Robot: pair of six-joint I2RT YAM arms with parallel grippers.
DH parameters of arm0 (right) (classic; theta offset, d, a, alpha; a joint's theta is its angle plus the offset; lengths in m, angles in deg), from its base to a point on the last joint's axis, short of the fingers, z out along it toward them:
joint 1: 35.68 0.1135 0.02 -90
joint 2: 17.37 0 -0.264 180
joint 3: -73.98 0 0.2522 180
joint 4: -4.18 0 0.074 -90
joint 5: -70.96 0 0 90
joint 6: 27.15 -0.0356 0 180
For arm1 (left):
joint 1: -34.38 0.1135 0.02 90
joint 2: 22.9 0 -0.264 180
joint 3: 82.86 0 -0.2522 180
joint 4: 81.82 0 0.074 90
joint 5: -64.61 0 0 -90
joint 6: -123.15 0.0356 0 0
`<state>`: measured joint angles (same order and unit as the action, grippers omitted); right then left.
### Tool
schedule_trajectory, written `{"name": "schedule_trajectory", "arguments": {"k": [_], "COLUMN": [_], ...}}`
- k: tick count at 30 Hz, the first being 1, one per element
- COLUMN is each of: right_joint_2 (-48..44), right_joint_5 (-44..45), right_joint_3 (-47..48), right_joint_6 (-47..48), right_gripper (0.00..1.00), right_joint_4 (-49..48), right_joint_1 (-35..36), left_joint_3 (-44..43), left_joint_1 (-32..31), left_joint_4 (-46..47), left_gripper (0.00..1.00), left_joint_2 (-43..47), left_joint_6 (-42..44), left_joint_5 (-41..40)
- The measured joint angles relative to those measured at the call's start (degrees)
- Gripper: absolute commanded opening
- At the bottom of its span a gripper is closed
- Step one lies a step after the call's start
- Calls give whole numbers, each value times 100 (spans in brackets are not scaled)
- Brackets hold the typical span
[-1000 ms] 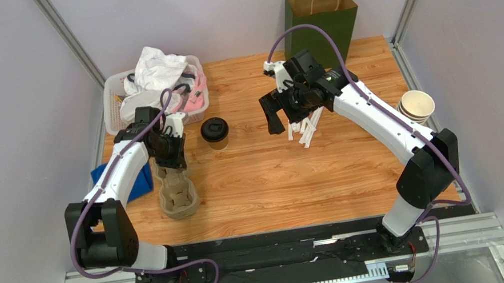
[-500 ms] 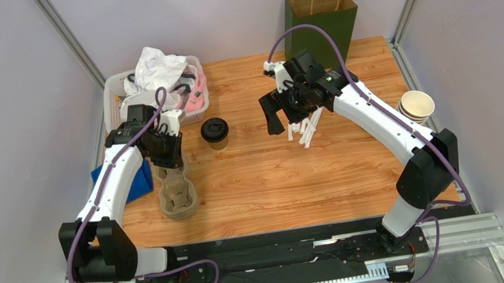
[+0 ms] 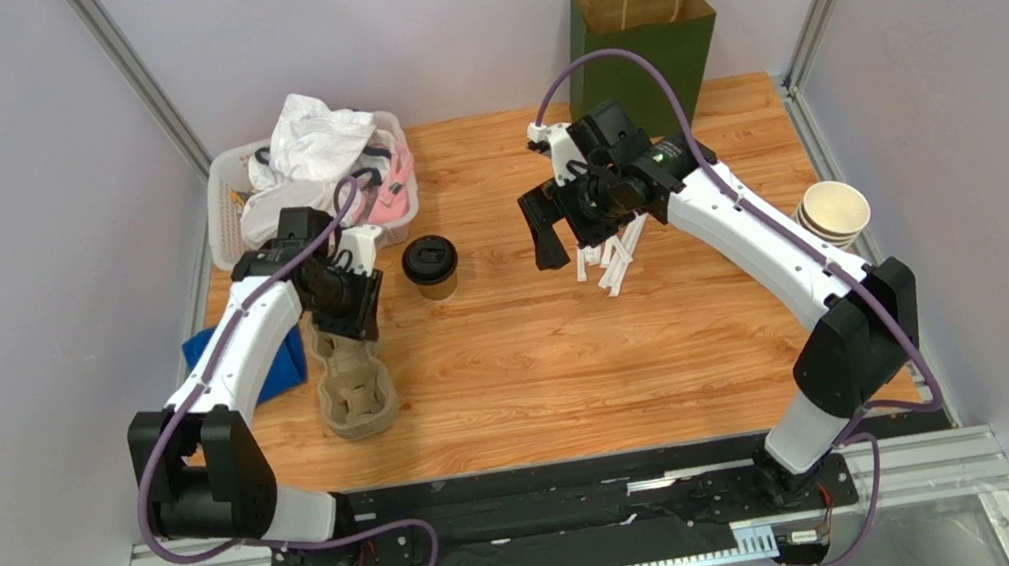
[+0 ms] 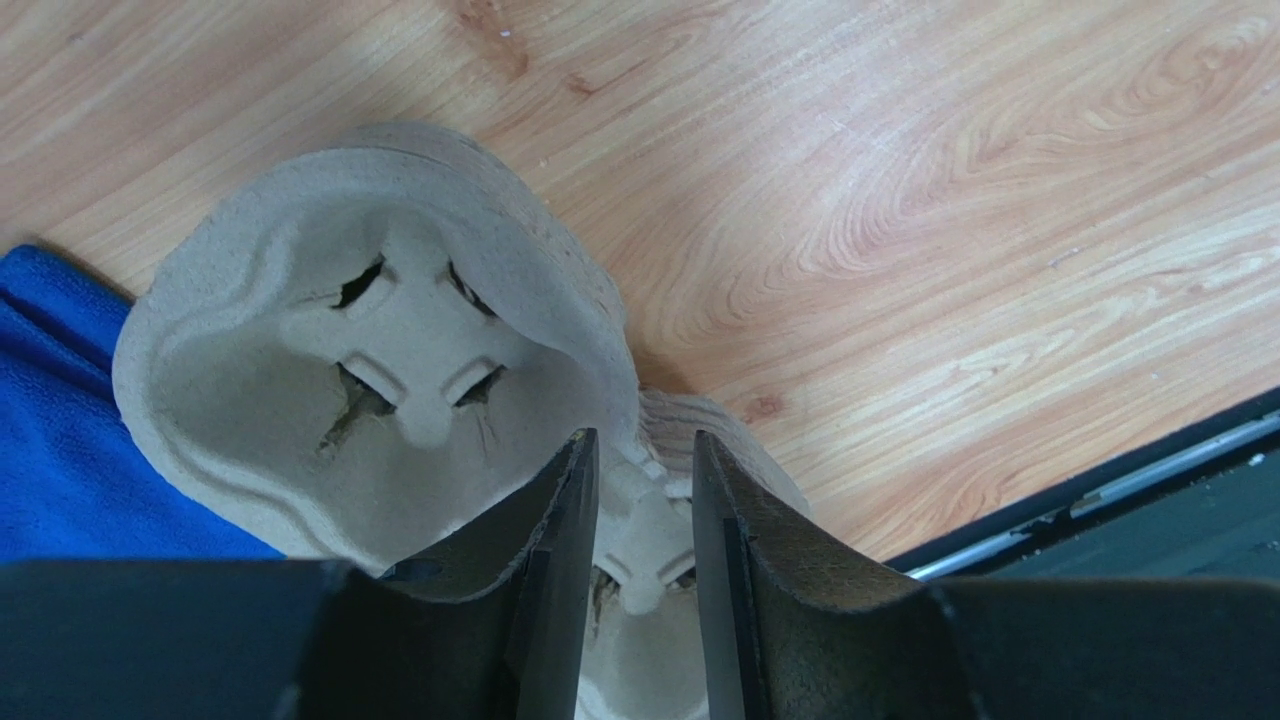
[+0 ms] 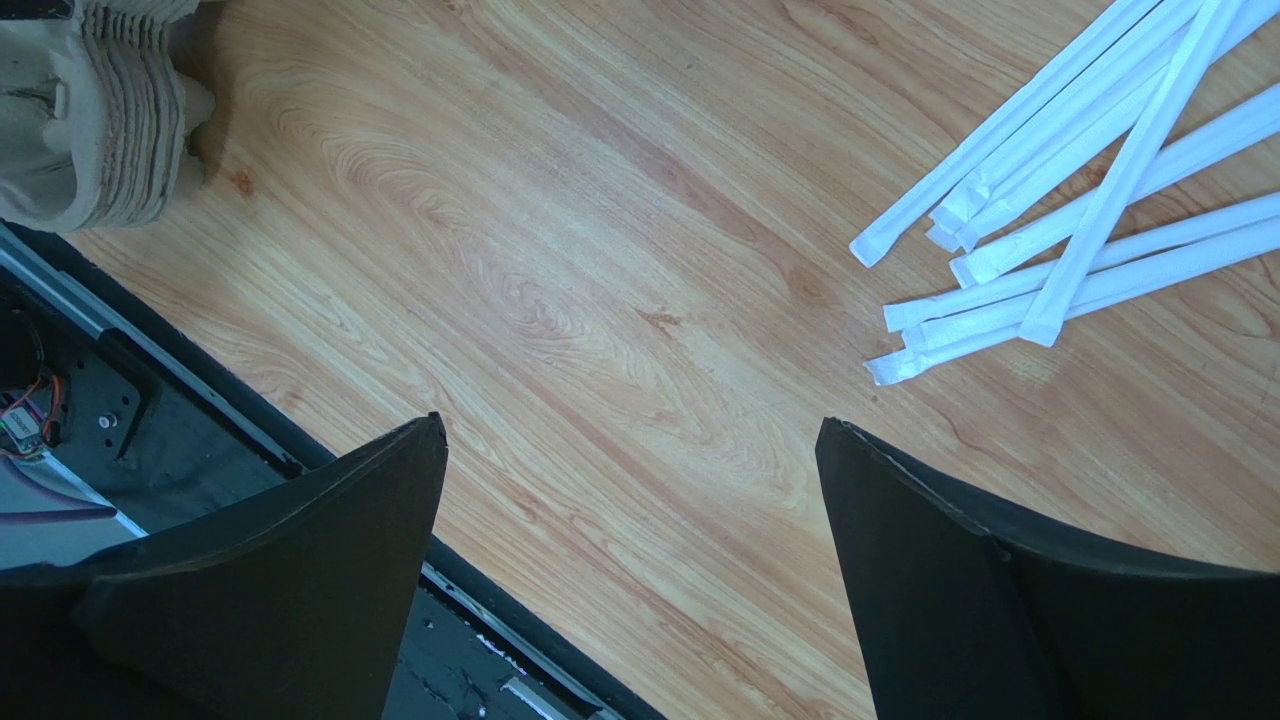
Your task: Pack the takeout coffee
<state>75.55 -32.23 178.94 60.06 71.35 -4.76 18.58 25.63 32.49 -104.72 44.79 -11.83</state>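
The takeout coffee (image 3: pixel 430 265), a small kraft cup with a black lid, stands upright on the table between my two arms. My left gripper (image 3: pixel 351 308) is just left of it, over the far end of a stack of pulp cup carriers (image 3: pixel 353 383). In the left wrist view the gripper (image 4: pixel 646 438) is nearly closed, with the top carrier's (image 4: pixel 376 375) middle ridge between the fingers. My right gripper (image 3: pixel 551 246) hangs open and empty above the table, to the right of the coffee. The right wrist view shows bare wood under that gripper (image 5: pixel 631 428).
A green paper bag (image 3: pixel 639 34) stands at the back. Wrapped straws (image 3: pixel 613 258) lie by the right gripper and show in the right wrist view (image 5: pixel 1082 225). Stacked paper cups (image 3: pixel 834 213) stand at the right edge. A basket (image 3: pixel 226 213) of white bags and a blue cloth (image 3: pixel 278 368) are at the left.
My left arm moved only slightly, staying over the carrier stack. The right arm and the coffee have not moved.
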Motion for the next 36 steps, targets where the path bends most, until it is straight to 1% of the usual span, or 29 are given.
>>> {"name": "schedule_trajectory", "arguments": {"k": [7,13,15,17,18,19,21,30,36], "right_joint_2": [11,114,129,138,140,142,146,155,155], "right_joint_5": [-2,-9,-22,-28,-33,-35,-39,-46,-74], "right_joint_3": [0,0,0,0,0,0,0,0,0], "right_joint_6": [0,0,0,0,0,0,0,-2,-11], "right_gripper": [100,100,100,100,100,100,100,100,100], "right_joint_4": [-2,20,28,37,37,37,37,42,50], "right_joint_1": [0,-4,-9,-15,-22,-26,-37,-74,-74], "left_joint_3": [11,122,138,138,138,138,138,129,-109], "left_joint_1": [-15,-17,-17,-22,-22,-22,-22,-22,-22], "left_joint_4": [125,160,170,170,173,173,175,90,-369], "left_gripper": [31,21,19,15,9,5,0,0,0], "left_joint_2": [-236,-264,-264,-264,-264,-264,-264,-203,72], "left_joint_6": [-2,2,4,4,7,7,11,24,33], "left_joint_5": [-146,-208,-208,-208,-208,-208,-208,-212,-216]}}
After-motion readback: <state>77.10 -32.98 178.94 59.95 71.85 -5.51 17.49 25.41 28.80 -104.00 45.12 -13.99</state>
